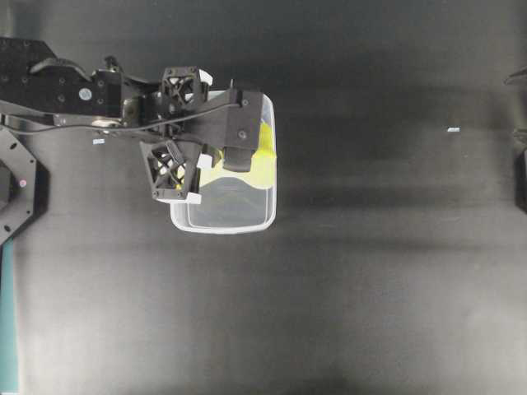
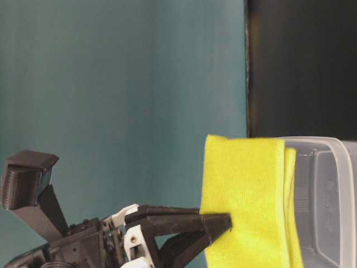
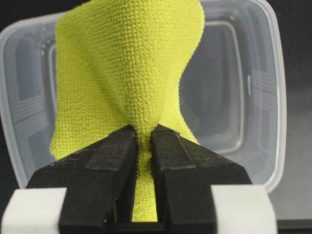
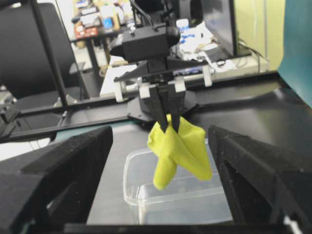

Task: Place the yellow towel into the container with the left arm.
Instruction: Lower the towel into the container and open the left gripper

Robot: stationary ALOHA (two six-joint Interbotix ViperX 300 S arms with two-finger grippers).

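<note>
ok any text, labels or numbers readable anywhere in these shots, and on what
None can be read.
Tub: clear plastic, no print visible.
Towel: plain yellow, no tag showing.
Left tool: black pads, white clips, no markings.
Two small pale marks on the table: too small to tell.
Background desk clutter in the right wrist view: packaging too blurred to read.

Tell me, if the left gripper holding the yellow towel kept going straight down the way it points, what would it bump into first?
Probably the container. The left gripper points down with the yellow towel pinched and hanging over the open tub, so the towel's dangling end would likely touch the tub's floor before the fingers do. Exact depth is hard to judge.
</note>
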